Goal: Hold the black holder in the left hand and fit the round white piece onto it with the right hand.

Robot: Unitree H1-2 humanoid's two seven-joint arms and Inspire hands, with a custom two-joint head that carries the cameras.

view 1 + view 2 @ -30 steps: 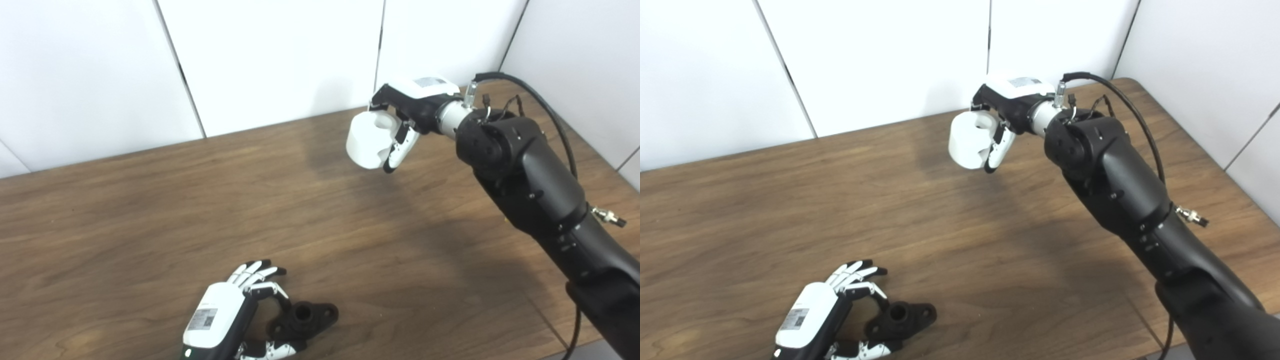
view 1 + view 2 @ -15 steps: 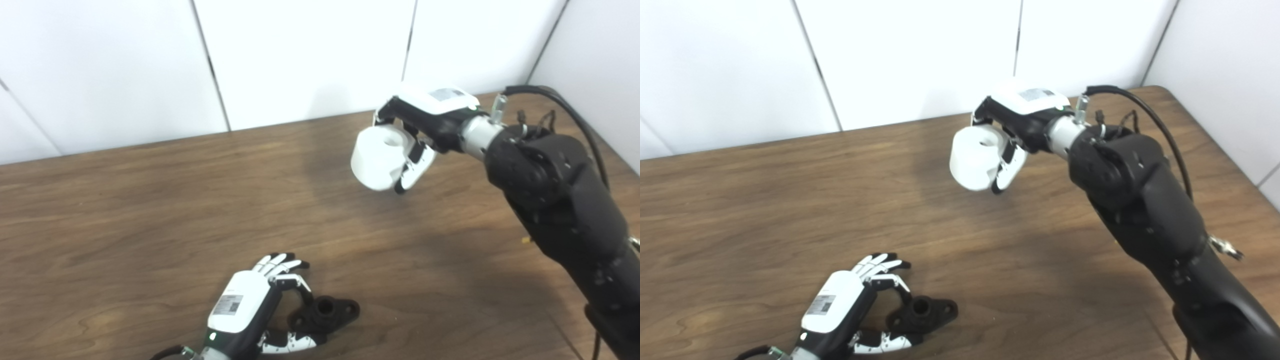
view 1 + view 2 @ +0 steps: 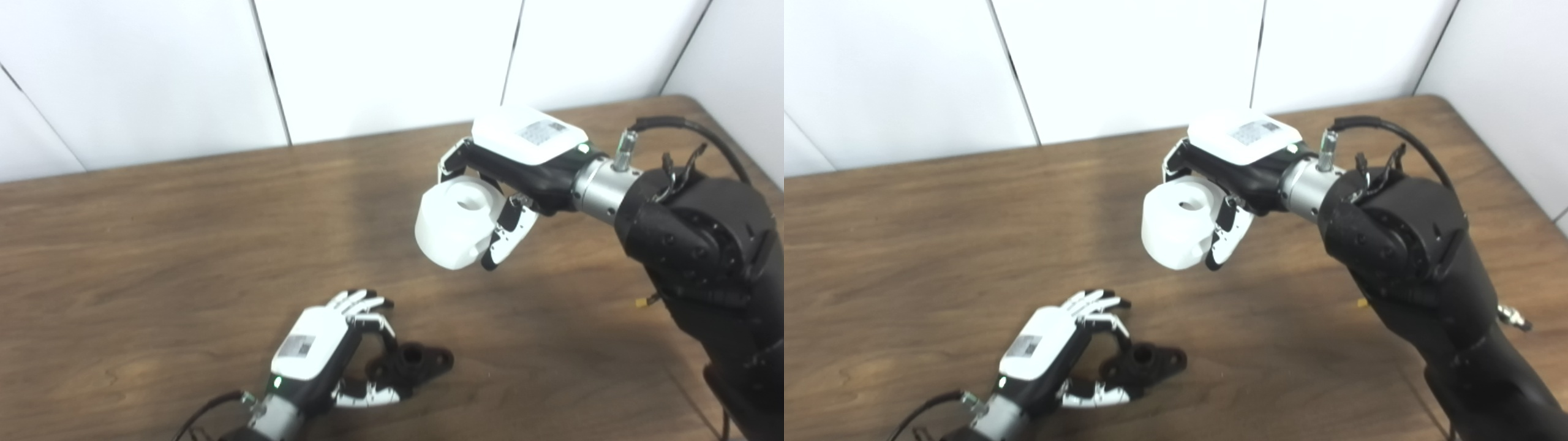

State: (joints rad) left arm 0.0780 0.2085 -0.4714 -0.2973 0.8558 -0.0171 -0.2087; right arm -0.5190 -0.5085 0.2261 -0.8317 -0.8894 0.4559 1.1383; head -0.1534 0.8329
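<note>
The black holder [image 3: 422, 361] lies low on the wooden table [image 3: 153, 245] near the front edge, its round socket facing up. My left hand [image 3: 318, 349] is at its left end, with a finger and the thumb closed on that end. My right hand [image 3: 520, 159] is shut on the round white piece [image 3: 453, 226], a short white cylinder with a hole in its top. It holds the piece in the air, above and a little right of the holder, well apart from it. Both also show in the right eye view: the holder [image 3: 1151, 361] and the white piece [image 3: 1176, 229].
White wall panels [image 3: 380, 61] stand along the table's far edge. The table's far right corner [image 3: 704, 101] is rounded. A black cable [image 3: 686, 125] loops over my right forearm.
The camera has shifted. My right hand has brought the white piece lower and closer to the holder. My left hand keeps the same hold on the holder.
</note>
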